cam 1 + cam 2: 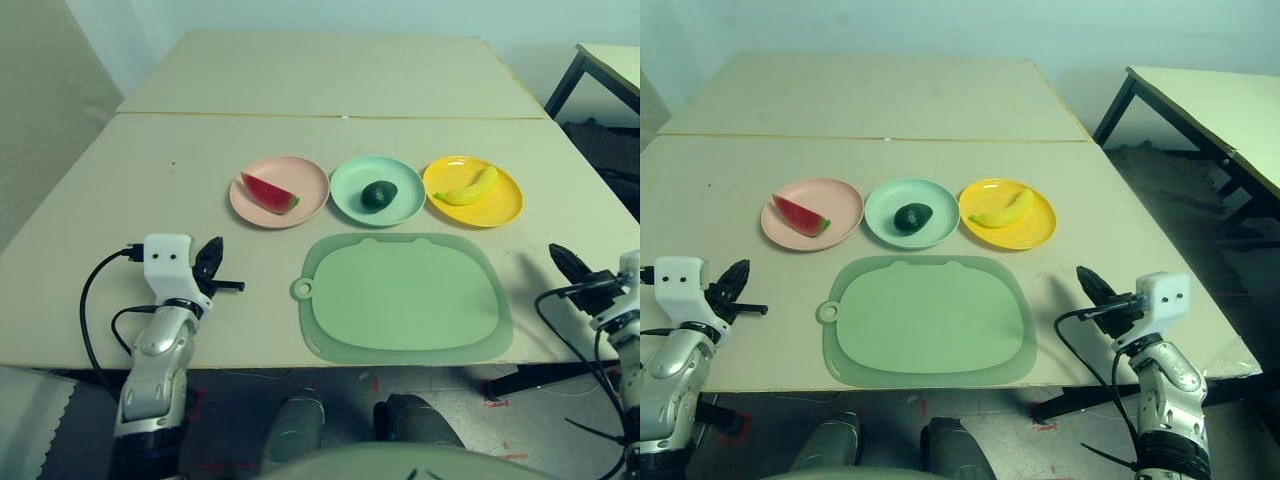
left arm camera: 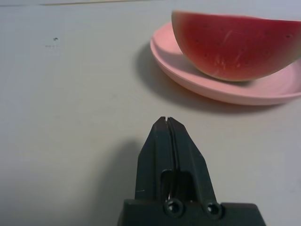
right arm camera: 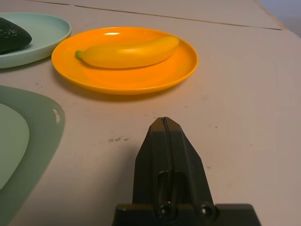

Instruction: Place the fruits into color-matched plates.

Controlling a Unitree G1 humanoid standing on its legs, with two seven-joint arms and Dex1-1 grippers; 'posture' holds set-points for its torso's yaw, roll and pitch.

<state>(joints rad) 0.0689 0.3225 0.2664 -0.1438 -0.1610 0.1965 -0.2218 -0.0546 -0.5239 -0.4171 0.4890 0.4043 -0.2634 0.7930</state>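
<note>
Shut, empty grippers [image 2: 167,120] [image 3: 164,120] flank the mat [image 1: 405,295]; the banana [image 1: 468,187] slants, its green tip leftward.

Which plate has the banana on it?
The yellow plate, the farthest right of the three. The banana lies on it; the others hold watermelon and avocado.

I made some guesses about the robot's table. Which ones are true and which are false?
1. The watermelon wedge is on the pink plate. True.
2. The banana lies on the green mat. False: it lies on the yellow plate.
3. The avocado is on the mint green plate. True.
4. The left gripper is holding the watermelon. False: it is shut with nothing between its fingers.
5. The right gripper is wide open. False: it is shut.
6. The mint plate is between the other two plates. True.
</note>
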